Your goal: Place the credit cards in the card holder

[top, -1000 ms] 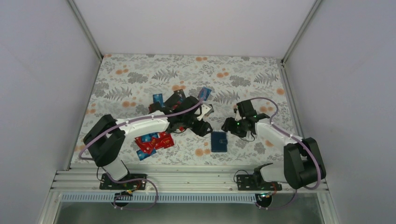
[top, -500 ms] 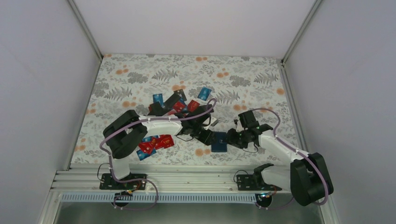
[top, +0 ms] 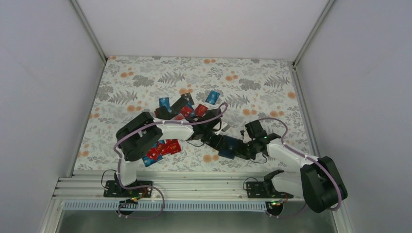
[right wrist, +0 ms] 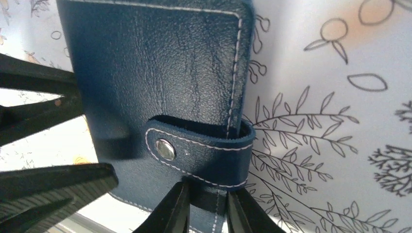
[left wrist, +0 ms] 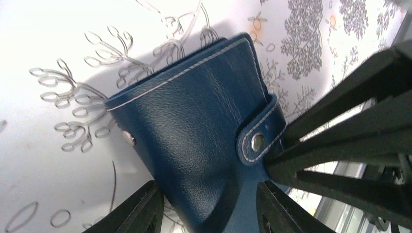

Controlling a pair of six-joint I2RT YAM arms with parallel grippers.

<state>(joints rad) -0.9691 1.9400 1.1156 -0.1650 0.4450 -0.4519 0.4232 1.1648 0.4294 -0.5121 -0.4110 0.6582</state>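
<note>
Card holder [left wrist: 194, 131], closed with its strap [right wrist: 204, 145] snapped down, is found on the floral desk [top: 145, 77] near the front edge, between the two arms. From above it is largely covered by both wrists. Credit cards [top: 167, 145], red, blue and black, are scattered on the desk to its left and behind; several are hidden under the left arm [top: 165, 130]. The left fingers [left wrist: 141, 211] are set astride one end of the holder; whether they press it cannot be told. The right fingers [right wrist: 170, 213] are pinched on the edge below the strap, their tips in view.
</note>
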